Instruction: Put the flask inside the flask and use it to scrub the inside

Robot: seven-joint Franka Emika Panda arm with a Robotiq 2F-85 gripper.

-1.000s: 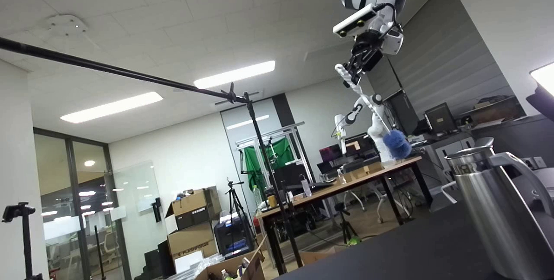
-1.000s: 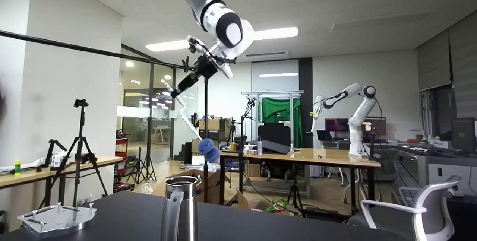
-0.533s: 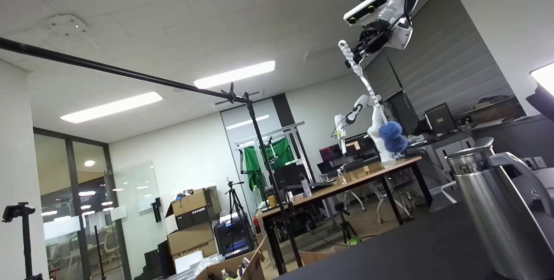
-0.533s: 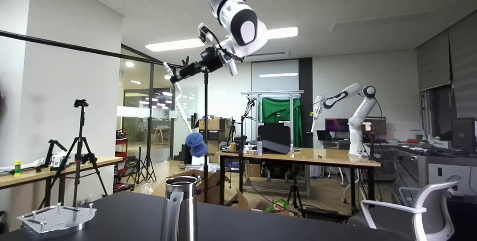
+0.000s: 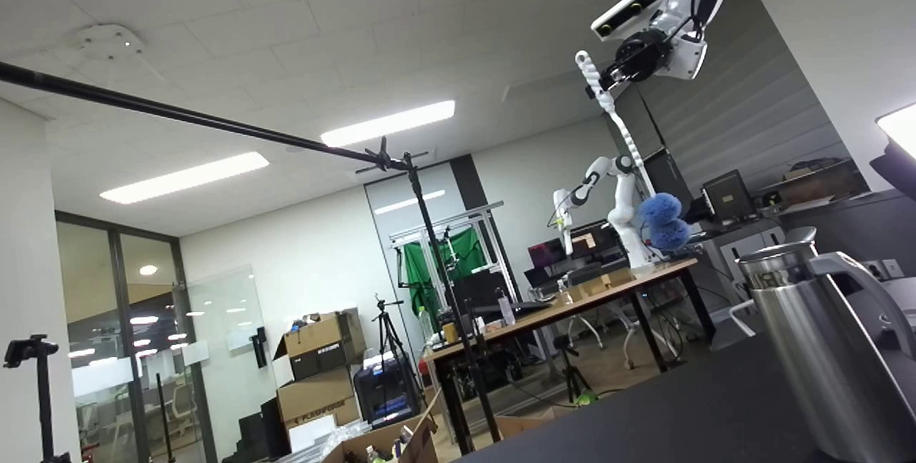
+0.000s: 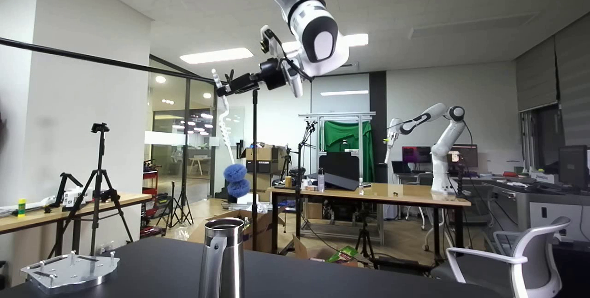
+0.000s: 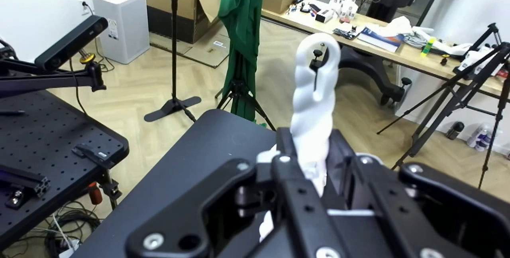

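Observation:
The steel flask [image 5: 823, 356] stands upright on the black table, its handle to one side; it also shows in an exterior view [image 6: 234, 261]. It is out of the wrist view. My gripper [image 5: 600, 87] is shut on the twisted white handle of a brush with a fluffy blue two-ball head [image 5: 662, 221]. The gripper [image 6: 223, 90] holds the brush head-down, slightly tilted, with the blue head [image 6: 236, 180] in the air, higher than the flask's rim and apart from it. In the wrist view the handle's looped end [image 7: 314, 90] rises between the fingertips [image 7: 311, 142]; the blue head is hidden.
The black table [image 6: 295, 275] carries a silver plate with metal posts [image 6: 71, 270]. A black boom stand [image 6: 255, 150] rises behind it. A wooden table [image 6: 392, 192] with another white arm [image 6: 441, 150] and a chair [image 6: 534, 261] stand further back. A perforated black table [image 7: 51, 146] shows in the wrist view.
The gripper and brush have moved up, the arm shifting right in both exterior views. The brush has swung closer to upright, its head moving left in an exterior view. The flask has not moved.

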